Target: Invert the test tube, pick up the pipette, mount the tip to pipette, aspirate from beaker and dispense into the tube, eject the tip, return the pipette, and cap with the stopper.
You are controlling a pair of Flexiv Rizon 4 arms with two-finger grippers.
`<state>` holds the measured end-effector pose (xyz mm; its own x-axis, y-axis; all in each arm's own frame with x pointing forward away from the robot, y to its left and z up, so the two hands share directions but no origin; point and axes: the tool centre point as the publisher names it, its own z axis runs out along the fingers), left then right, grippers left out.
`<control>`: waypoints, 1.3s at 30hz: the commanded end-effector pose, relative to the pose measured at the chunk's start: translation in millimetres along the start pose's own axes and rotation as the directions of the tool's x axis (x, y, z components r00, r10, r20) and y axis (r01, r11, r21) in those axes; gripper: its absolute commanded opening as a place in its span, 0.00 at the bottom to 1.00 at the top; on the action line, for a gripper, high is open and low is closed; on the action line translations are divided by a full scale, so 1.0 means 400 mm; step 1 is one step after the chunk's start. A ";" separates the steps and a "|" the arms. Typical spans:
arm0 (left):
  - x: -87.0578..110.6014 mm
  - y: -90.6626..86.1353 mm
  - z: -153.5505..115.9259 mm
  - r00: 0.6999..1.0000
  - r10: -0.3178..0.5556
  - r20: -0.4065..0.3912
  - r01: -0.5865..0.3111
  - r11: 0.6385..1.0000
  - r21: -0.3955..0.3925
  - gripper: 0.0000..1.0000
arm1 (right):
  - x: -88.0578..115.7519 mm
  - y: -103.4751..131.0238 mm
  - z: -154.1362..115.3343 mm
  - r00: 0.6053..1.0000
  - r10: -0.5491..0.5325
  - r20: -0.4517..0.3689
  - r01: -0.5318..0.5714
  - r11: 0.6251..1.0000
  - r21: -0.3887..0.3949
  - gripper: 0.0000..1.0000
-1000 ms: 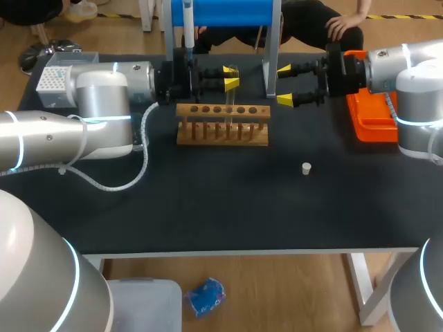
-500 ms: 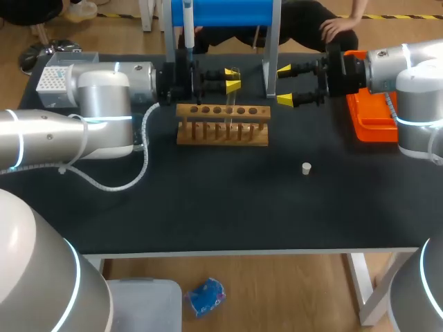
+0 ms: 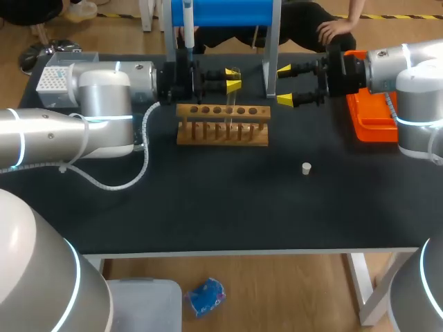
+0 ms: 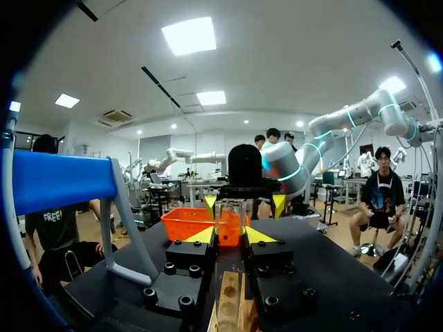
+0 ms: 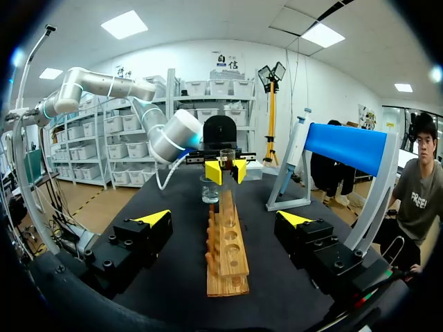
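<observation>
Table [image 3: 208, 207]: black, carrying everything below.
Left arm [image 3: 97, 104]: I have it coming in from the left, lying along the far side.
Left claw [image 3: 230, 77]: closed onto the test tube, one yellow tip on each side, above the rack's far edge.
Right arm [image 3: 405, 76]: comes in from the far right.
Right claw [image 3: 284, 84]: spread wide with nothing held, just right of the stand's right leg.
Pipette stand [image 3: 221, 12]: blue top, at the far edge, middle.
Orange tray [image 3: 370, 114]: far right, under my right arm.
Test tube rack [image 3: 221, 124]: wooden, a row of holes, just near of both claws.
Tip box [image 3: 52, 79]: white, far left corner.
Pipette [image 3: 187, 21]: hanging at the stand's left end.
Beaker [image 5: 210, 188]: clear glass, beyond the rack's left end, below the left claw.
Test tube [image 4: 229, 207]: clear, upright in my left claw.
Stopper [image 3: 306, 168]: small and white, on the table right of middle, nearer than the rack and well apart from it.
</observation>
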<state>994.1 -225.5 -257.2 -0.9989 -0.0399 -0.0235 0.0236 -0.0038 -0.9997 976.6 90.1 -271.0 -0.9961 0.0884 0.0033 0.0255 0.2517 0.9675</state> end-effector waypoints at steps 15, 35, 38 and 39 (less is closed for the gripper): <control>0.002 0.005 -0.002 1.000 -0.002 0.007 0.002 1.000 0.010 0.00 | 0.000 0.000 -0.001 1.000 0.000 0.000 0.000 1.000 0.001 1.00; 0.005 0.003 -0.020 0.999 0.014 0.047 -0.016 1.000 0.027 0.00 | 0.000 0.000 -0.001 1.000 0.000 0.000 0.000 1.000 0.001 1.00; 0.006 0.005 -0.021 0.999 0.012 0.048 -0.013 1.000 0.026 0.00 | 0.000 0.000 -0.001 1.000 0.000 0.000 0.000 1.000 0.001 1.00; 0.007 0.005 -0.021 0.999 0.011 0.049 -0.012 1.000 0.026 0.00 | 0.000 0.000 -0.001 1.000 0.000 0.000 0.000 1.000 0.001 1.00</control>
<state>994.1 -217.0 -259.7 -0.9961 -0.0816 -0.0340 0.0365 -0.0300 -0.9989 976.6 90.1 -271.0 -0.9961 0.0884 0.0033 0.0255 0.2517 0.9675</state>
